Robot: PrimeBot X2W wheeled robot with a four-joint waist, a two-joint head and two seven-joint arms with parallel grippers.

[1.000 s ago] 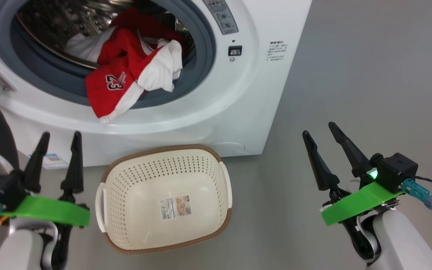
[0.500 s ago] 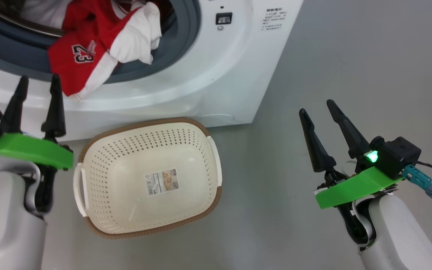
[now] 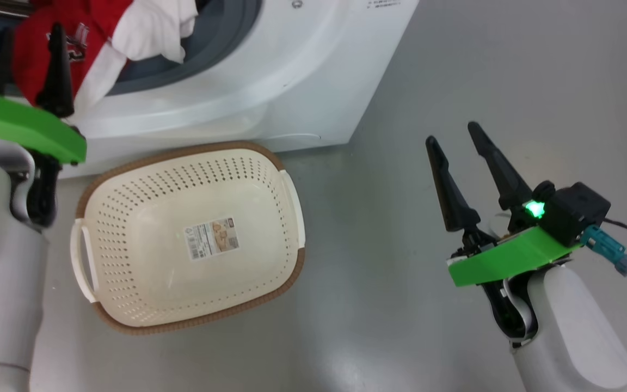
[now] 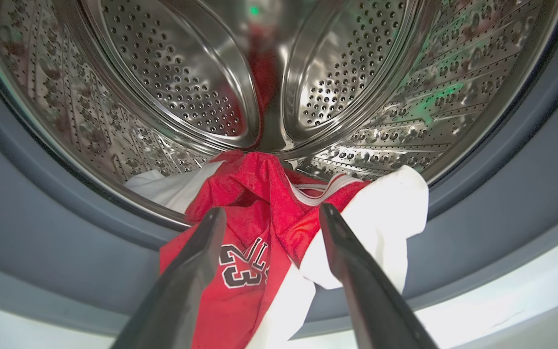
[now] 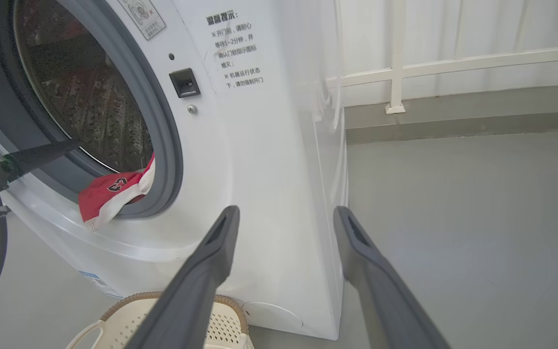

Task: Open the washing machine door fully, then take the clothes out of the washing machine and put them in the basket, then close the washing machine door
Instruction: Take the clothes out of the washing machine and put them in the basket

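The head view's top edge crops the washing machine (image 3: 270,71) and clothes (image 3: 139,27).

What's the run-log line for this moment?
step: unload | left hand: open, at red jersey in washer mouth | right hand: open, idle | basket: empty

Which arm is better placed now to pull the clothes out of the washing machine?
The left. The left gripper is open right before the drum, aimed at the clothes that hang over the gasket. The right gripper, also open, is over the floor beside the washing machine.
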